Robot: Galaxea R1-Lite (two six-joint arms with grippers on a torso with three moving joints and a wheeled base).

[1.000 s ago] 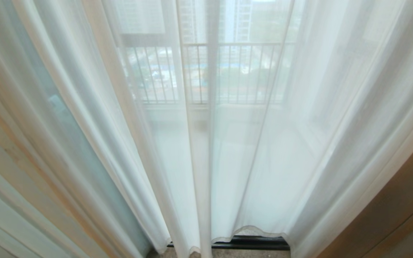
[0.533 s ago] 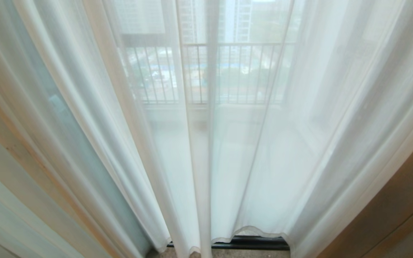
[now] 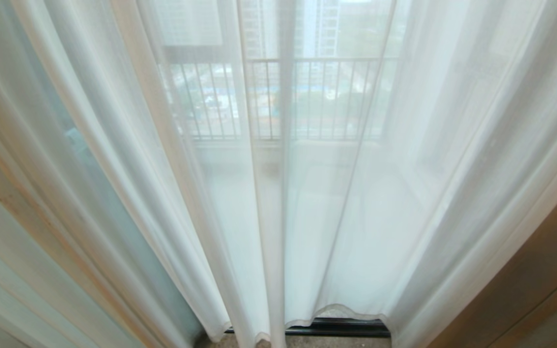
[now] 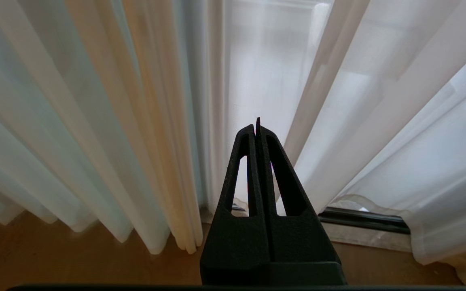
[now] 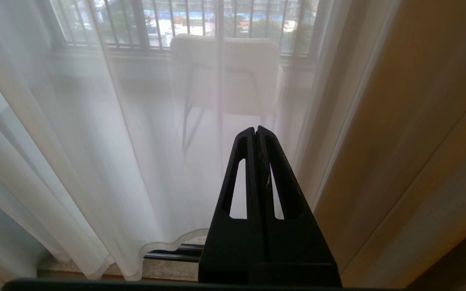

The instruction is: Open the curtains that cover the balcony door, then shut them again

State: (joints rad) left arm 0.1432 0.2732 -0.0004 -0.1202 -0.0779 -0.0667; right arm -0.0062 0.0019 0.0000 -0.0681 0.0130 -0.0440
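Sheer white floor-length curtains (image 3: 278, 203) hang drawn together at 12 o'clock before us; our left gripper (image 4: 257, 123) and right gripper (image 5: 255, 130) point at them, both pinched narrow, empty.

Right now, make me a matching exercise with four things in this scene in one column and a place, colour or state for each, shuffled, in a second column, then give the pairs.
Column one:
1. curtains
2. left gripper
3. chair
4. drape

Column two:
A. beige-brown, opaque
B. sheer white, drawn together
C. shut, empty, short of the fabric
D. out on the balcony, seen through the fabric

Pairs: 1-B, 2-C, 3-D, 4-A
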